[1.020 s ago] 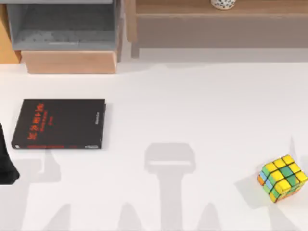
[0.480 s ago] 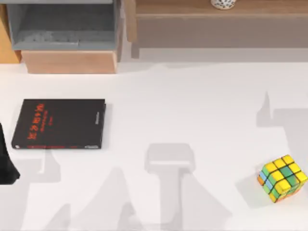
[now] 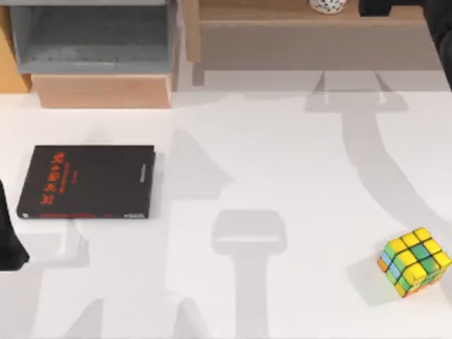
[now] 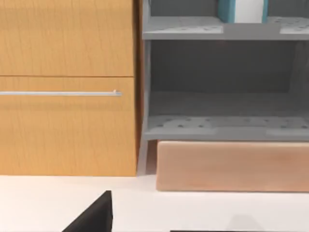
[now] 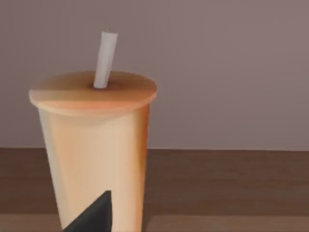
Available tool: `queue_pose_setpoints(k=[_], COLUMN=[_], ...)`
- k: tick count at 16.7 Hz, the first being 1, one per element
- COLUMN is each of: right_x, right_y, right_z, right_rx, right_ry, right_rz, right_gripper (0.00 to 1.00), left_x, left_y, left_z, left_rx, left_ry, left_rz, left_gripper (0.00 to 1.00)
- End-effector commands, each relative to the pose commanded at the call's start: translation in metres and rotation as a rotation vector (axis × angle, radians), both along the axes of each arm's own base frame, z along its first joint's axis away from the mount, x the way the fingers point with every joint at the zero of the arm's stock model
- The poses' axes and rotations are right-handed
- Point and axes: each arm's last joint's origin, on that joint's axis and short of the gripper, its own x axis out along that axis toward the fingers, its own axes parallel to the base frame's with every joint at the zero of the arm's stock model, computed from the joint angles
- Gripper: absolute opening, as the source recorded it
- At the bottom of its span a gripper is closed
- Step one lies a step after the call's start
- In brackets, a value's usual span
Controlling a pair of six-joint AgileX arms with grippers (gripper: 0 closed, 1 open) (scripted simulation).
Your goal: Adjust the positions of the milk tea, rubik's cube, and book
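Upright on the wooden shelf [image 3: 282,14] that is running along the far edge of the worktop [image 3: 282,155], toward its far right corner, the milk tea [image 3: 328,6] is standing as the item nearest the right tool [image 3: 378,7], which is hanging just beside it at shelf height. From the right wrist the milk tea [image 5: 94,154] is appearing as a tall tan cup tapering downward, with a flat lid [image 5: 92,91] and a straw [image 5: 105,59]. Whether this tool is wide or narrow cannot be told. The cup is probably light, thin-walled and smooth, so it is likely to dent under a hard squeeze, slip under a weak one, and tip easily if pushed high. A hold across the middle of the wall, below the lid and clear of the straw, is looking soundest. The rubik's cube [image 3: 414,261] is sitting near the front right corner, turned askew to the worktop edges. It is probably stiff and light, best taken on two opposite flat faces. The book [image 3: 88,181] is lying flat and closed near the left edge. Stiff, thin and likely the heaviest, it is offering only its edges for a hold. The left arm [image 3: 8,244] is waiting at the left edge, its tool's state impossible to tell.
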Motion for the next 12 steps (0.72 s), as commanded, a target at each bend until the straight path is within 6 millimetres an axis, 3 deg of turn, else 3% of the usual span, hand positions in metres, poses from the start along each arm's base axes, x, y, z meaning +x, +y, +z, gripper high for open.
queue_pose_setpoints(k=[3, 5, 8, 12], right_x=[0.038, 0.053, 0.063, 0.063], right_y=[0.036, 0.054, 0.067, 0.067], right_z=[-0.027, -0.041, -0.053, -0.053], right_rx=[-0.004, -0.004, -0.003, -0.003], right_ry=[0.011, 0.012, 0.009, 0.009], right_rz=[-0.001, -0.002, -0.002, -0.002], right_gripper=[1.00, 1.00, 1.00, 1.00], left_x=[0.000, 0.000, 0.000, 0.000], left_y=[0.000, 0.000, 0.000, 0.000], left_z=[0.000, 0.000, 0.000, 0.000], left_rx=[0.000, 0.000, 0.000, 0.000], left_ry=[0.000, 0.000, 0.000, 0.000], left_rz=[0.000, 0.000, 0.000, 0.000], left_gripper=[1.00, 1.00, 1.00, 1.00])
